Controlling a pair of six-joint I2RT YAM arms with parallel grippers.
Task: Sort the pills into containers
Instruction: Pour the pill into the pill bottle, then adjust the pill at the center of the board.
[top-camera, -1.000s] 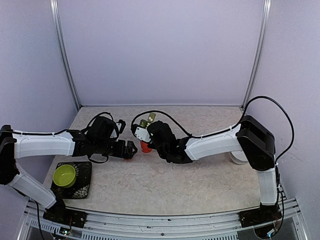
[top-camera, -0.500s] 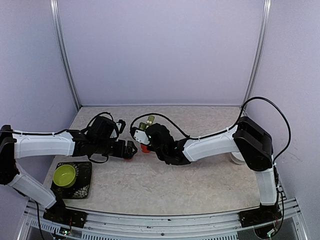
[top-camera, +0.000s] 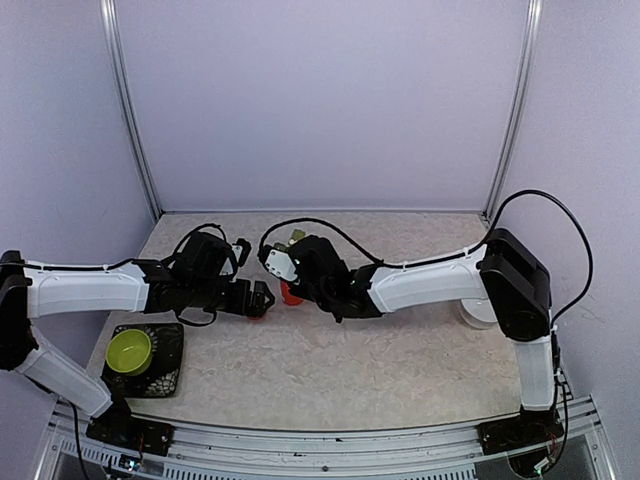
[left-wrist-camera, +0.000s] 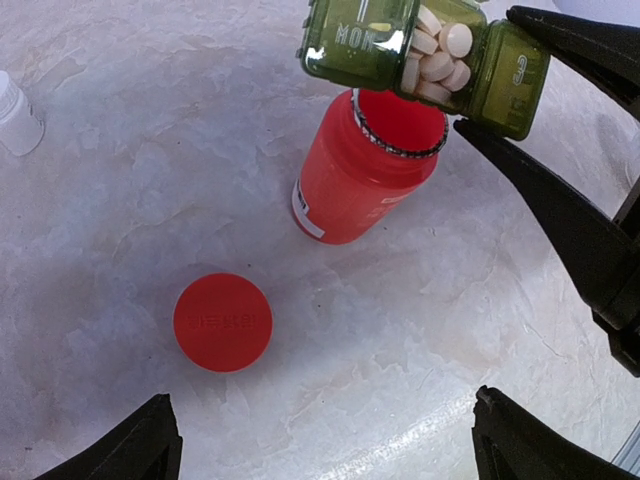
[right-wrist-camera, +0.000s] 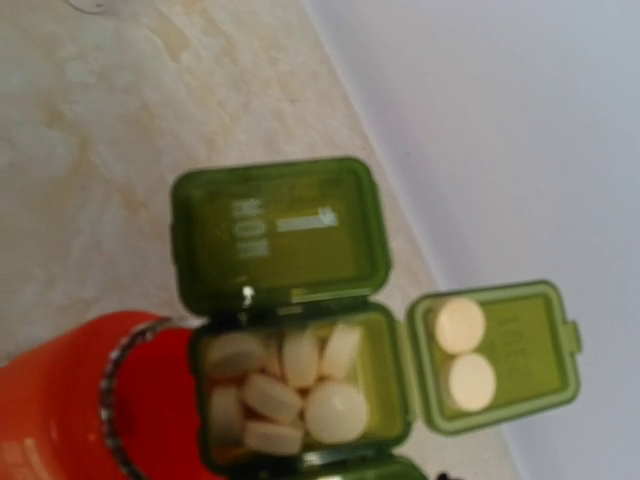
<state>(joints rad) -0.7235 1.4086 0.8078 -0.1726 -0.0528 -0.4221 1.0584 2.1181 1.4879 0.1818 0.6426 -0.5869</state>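
Hanging tilted over the open mouth of a red bottle (left-wrist-camera: 350, 185) at mid-table, the containers (left-wrist-camera: 355, 45) are off the table, one cell heaped with pills (left-wrist-camera: 437, 55). Two flaps stand open, and two more pills sit on the second flap.

The box looks like light, stiff, smooth plastic with loose hinged flaps. The pills are small and free to roll, so any further tilt would probably spill them. The soundest hold is across the walls of a closed end cell. That is where the right tool (left-wrist-camera: 488, 72) pinches it.

The left tool (left-wrist-camera: 320, 420) is spread wide and empty, above the red cap (left-wrist-camera: 222, 322) lying on the table (left-wrist-camera: 120, 210).

The third cell is cut off in the right wrist view, so its contents cannot be told. Whether the box touches the bottle's rim is also unclear.
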